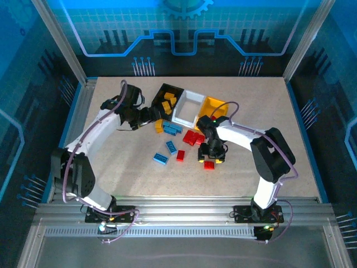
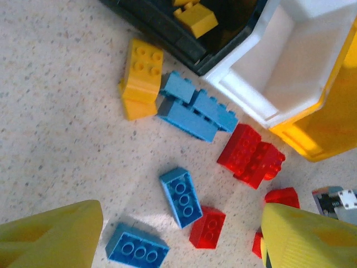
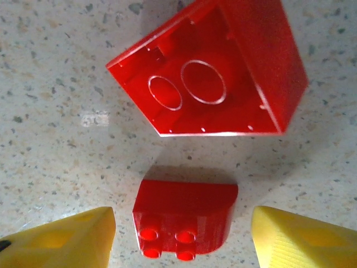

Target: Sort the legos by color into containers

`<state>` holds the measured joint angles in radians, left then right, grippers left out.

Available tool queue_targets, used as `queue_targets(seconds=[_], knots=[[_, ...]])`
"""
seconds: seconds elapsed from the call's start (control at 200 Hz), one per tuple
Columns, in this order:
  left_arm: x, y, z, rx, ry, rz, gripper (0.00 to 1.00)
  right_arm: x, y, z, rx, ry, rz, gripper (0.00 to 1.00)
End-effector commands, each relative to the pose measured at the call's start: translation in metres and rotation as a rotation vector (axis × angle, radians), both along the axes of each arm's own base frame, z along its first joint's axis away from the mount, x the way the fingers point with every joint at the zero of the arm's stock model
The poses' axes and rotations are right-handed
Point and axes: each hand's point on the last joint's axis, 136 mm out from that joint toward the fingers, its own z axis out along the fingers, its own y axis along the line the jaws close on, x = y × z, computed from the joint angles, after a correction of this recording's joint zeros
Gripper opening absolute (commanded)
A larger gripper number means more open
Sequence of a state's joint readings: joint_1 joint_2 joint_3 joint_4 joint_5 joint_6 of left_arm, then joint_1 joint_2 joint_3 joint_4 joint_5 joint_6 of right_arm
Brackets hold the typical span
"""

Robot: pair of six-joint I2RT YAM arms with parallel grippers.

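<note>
Three containers stand side by side at the back: a black bin (image 1: 167, 95) holding yellow legos (image 2: 195, 18), a white bin (image 1: 187, 107) and a yellow bin (image 1: 214, 107). Loose legos lie in front of them: yellow ones (image 2: 140, 78), a blue cluster (image 2: 195, 111), a red cluster (image 2: 251, 156), two single blue bricks (image 2: 181, 196) (image 2: 136, 245) and a red one (image 2: 207, 227). My left gripper (image 2: 183, 207) hangs open above these, holding nothing. My right gripper (image 3: 183, 220) is open low over the table. Its fingers stand on either side of a small round-edged red brick (image 3: 185, 215), apart from it.
An upturned red brick (image 3: 212, 72) lies just beyond the one between my right fingers. The right arm's hardware (image 2: 334, 201) reaches in beside the red legos. Bare tabletop (image 1: 111, 167) spreads to the left, right and front of the pile, inside a metal frame.
</note>
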<state>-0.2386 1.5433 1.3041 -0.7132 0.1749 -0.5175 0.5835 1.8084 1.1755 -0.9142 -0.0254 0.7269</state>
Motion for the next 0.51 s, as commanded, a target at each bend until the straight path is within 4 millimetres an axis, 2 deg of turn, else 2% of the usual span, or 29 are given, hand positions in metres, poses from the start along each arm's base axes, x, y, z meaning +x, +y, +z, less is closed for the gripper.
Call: queue_targets(seconds=[0.0,0.235,0.5], knots=[[-0.013,0.004,0.010,0.021,-0.033,-0.020,0.76,0.004,0.000,-0.005,-0.061,-0.006,-0.020,0.66],[-0.026,0.009,0.010,0.042,-0.025,-0.039,0.77,0.004,-0.003,-0.019,-0.116,0.008,-0.030,0.64],[-0.030,0.011,0.002,0.046,-0.006,-0.048,0.78,-0.010,-0.002,-0.028,-0.134,0.030,-0.027,0.56]])
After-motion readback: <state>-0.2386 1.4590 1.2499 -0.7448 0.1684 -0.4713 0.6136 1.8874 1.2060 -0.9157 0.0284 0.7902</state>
